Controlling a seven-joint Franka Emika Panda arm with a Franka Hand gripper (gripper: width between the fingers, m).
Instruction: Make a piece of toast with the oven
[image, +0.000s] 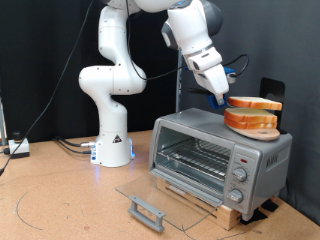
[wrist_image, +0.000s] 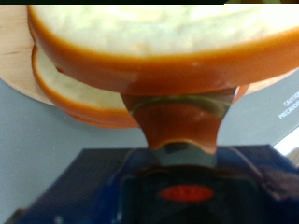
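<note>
The silver oven (image: 215, 150) stands on a wooden slat base, and its glass door (image: 150, 195) lies folded down flat in front. The wire rack (image: 195, 155) inside is bare. A stack of bread slices (image: 250, 120) rests on a round wooden plate on the oven's roof. My gripper (image: 218, 97) is at the stack's edge towards the exterior view's left, shut on a spatula at the rim of the top slice, the piece of toast (image: 253, 102). In the wrist view the piece of toast (wrist_image: 159, 37) fills the upper part of the frame. The spatula's blade reaches under its orange crust, with the lower slices (wrist_image: 75, 93) behind it.
The wooden plate (wrist_image: 13, 56) overhangs the grey oven roof (wrist_image: 56, 159). The door's grey bar handle (image: 147, 212) juts towards the table's front. Two knobs (image: 240, 175) sit on the oven's front panel. The arm's white base (image: 112, 140) and cables (image: 70, 145) stand to the exterior view's left.
</note>
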